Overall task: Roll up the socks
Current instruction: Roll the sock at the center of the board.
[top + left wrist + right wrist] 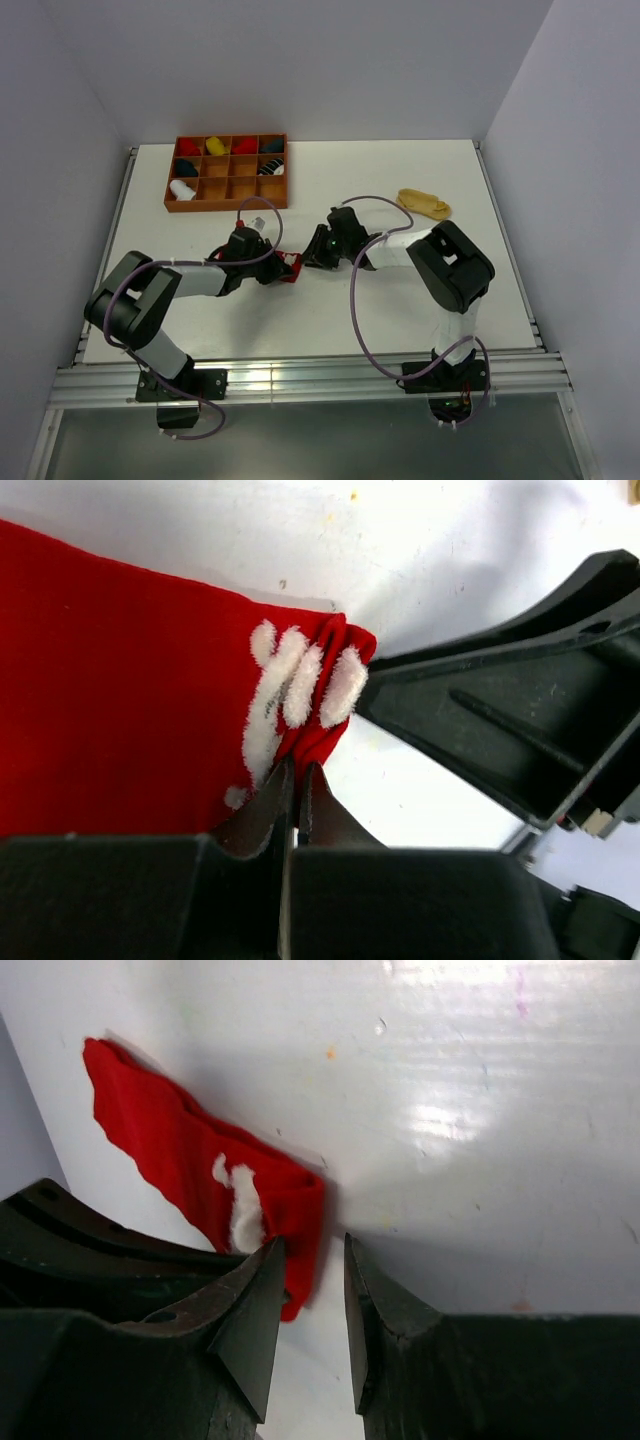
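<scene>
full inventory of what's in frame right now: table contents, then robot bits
red sock: 1, red with a white pattern at one end, lying mid-table between the grippers
tan sock: 1, tan-yellow, loose on the table's far right
tray: 1, brown wood, twelve compartments, far left
sock bundles: about seven; navy, yellow, red, dark, striped, white; in the tray's far row and end columns
table: 1, white
cables: 2, purplish, one looped along each arm
left gripper: 1, black, shut on the red sock's patterned end
right gripper: 1, black, open, at that same end
</scene>
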Available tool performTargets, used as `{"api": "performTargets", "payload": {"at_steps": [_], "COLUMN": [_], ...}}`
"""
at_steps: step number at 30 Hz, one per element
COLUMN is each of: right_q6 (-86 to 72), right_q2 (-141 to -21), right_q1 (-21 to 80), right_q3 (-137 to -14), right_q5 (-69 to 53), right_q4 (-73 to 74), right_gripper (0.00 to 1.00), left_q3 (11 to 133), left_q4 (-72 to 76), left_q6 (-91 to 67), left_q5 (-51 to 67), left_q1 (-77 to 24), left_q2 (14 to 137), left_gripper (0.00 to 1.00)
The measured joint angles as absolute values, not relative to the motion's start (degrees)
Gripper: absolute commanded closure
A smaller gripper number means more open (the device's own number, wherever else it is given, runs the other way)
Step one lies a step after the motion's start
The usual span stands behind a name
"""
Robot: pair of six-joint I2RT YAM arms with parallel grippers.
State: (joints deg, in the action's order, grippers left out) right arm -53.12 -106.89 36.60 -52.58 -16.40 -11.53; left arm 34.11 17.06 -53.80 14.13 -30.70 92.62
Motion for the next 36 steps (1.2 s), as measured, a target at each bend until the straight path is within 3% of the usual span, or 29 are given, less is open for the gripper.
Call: {"api": "performTargets", "payload": {"at_steps": [14,17,20,21,25,28,29,34,36], "right_q6": [-55.1,-55.2,-55.3,-55.2,-54.9,-54.3,-54.2,-52.8,-52.4], "right_q2": [-111.6,-112.3,-112.9,-113.1,-113.2,-112.9,-112.5,-110.8,-110.2], "right_q1": [36.5,36.5,36.4,36.3,36.2,36.2,36.2,36.8,36.8], "right_q3": [-54.0,-54.2,-54.2,-54.2,-54.2,-54.5,-54.6,-56.2,-57.1], "right_q5": [-20.8,-21.6,-22.2,-22.3,-22.1,-21.8,-21.4,-18.4,-17.0], "right_q4": [-19.4,-20.4,-20.6,-20.7,-20.2,-19.1,-18.1,-11.2,-8.3], "right_gripper": [0.61,0.68,0.87,0.97,1.0,1.0,1.0,1.0,1.0], "left_q3": [29.4,29.2,29.0,28.9,28.8,28.9,29.1,30.3,31.1], "left_q4": [25.1,25.8,26.0,26.1,26.2,25.1,23.9,14.7,9.9], "left_q6": [-59.8,-60.2,-60.7,-60.8,-60.7,-60.2,-59.7,-56.2,-54.6], "left_q5": [23.1,23.7,23.9,24.0,24.1,23.8,23.2,17.2,12.8], "left_q1": [-26.0,-25.7,-25.6,-25.6,-25.5,-25.5,-25.5,-27.2,-29.0], "left_q2": [94.0,94.3,94.4,94.4,94.3,93.8,93.1,86.4,83.4], "left_gripper": [1.0,1.0,1.0,1.0,0.98,0.85,0.74,0.49,0.44]}}
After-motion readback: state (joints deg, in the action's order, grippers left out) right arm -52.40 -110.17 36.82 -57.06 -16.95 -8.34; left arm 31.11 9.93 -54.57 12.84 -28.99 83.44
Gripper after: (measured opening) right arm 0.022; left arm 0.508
